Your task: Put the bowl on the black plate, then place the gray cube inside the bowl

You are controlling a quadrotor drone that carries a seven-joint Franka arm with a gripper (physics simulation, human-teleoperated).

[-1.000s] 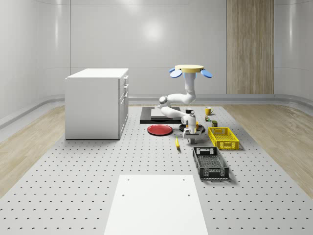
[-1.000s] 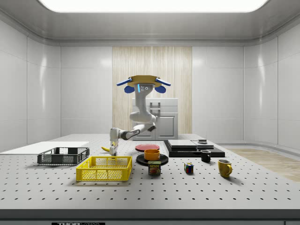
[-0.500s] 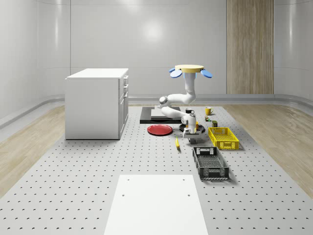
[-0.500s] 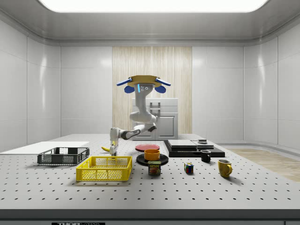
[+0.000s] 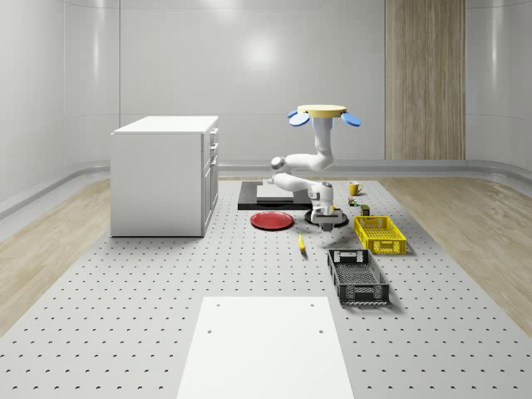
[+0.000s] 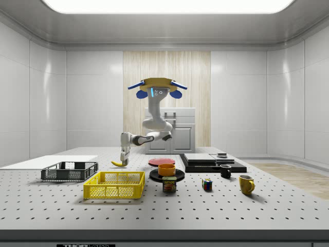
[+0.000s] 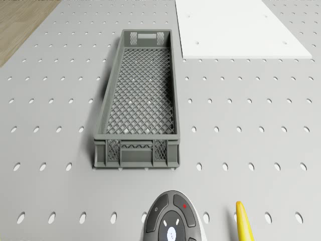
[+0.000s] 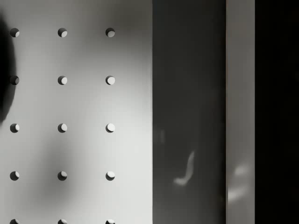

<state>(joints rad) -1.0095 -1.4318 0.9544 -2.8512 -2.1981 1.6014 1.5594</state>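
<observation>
The bowl (image 6: 166, 169) already sits on the black plate (image 6: 167, 176), so the drone (image 6: 157, 86) hovers nearby, its end effector (image 6: 123, 160) hanging above the counter (image 6: 216, 206), grip state impossible to tell.

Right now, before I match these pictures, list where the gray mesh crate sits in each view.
Whole-scene view: gray mesh crate right of centre, nearer the camera than the yellow crate.
Side view: crate at the left, left of the yellow crate.
Drone view: crate seen lengthwise on the perforated table.
Shared landmark: the white panel just past the crate's far end.
</observation>
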